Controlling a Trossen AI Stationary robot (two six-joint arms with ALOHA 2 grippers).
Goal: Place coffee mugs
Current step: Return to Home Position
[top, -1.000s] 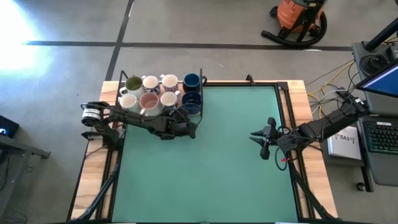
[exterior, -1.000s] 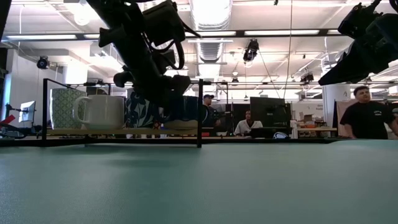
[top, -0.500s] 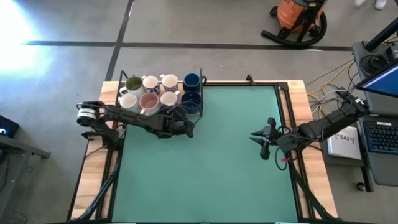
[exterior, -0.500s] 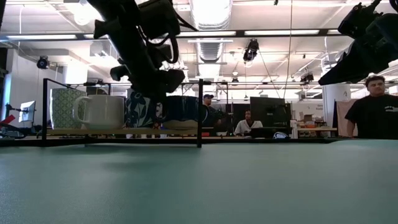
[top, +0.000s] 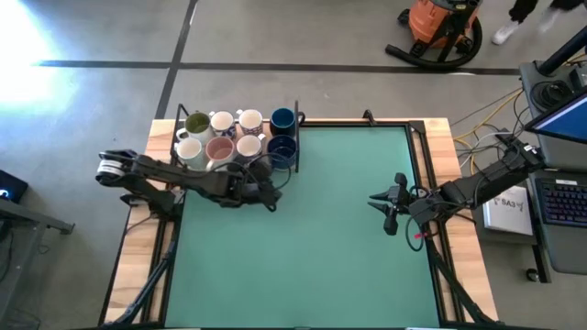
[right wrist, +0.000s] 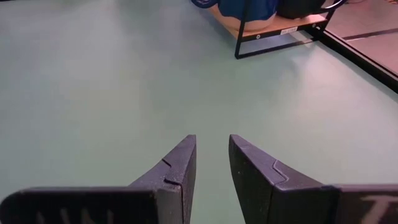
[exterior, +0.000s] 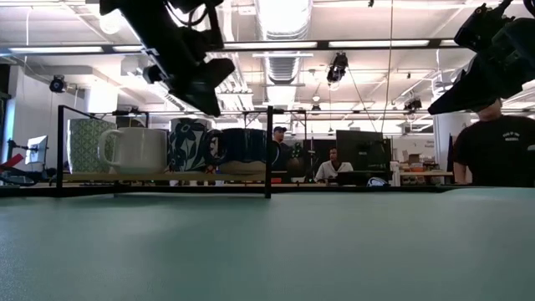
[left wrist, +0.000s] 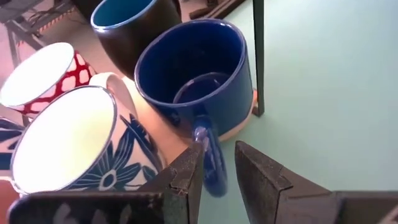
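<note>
Several coffee mugs stand in a black wire rack point(top: 297, 137) at the table's far left corner: white ones, one olive-green inside point(top: 196, 124), one pinkish inside point(top: 219, 149), and two navy point(top: 282, 118). My left gripper point(top: 266, 191) hovers just near of the rack, fingers narrowly open. In the left wrist view the near navy mug point(left wrist: 199, 74) rests on the rack's wooden base, and its handle point(left wrist: 208, 162) shows beyond the fingertips. In the low view this gripper point(exterior: 201, 88) hangs above the mugs. My right gripper point(top: 385, 206) waits open above the mat's right side.
The green mat point(top: 312, 257) lies bare between the arms and toward the near edge. The rack's upright post point(left wrist: 258, 56) stands beside the navy mug. A person point(exterior: 501, 142) stands beyond the table's far edge. An orange vacuum point(top: 440, 27) sits on the floor.
My left gripper has drawn back from the navy mug toward the table's left edge and risen above the rack. The mug stays standing in the rack.
</note>
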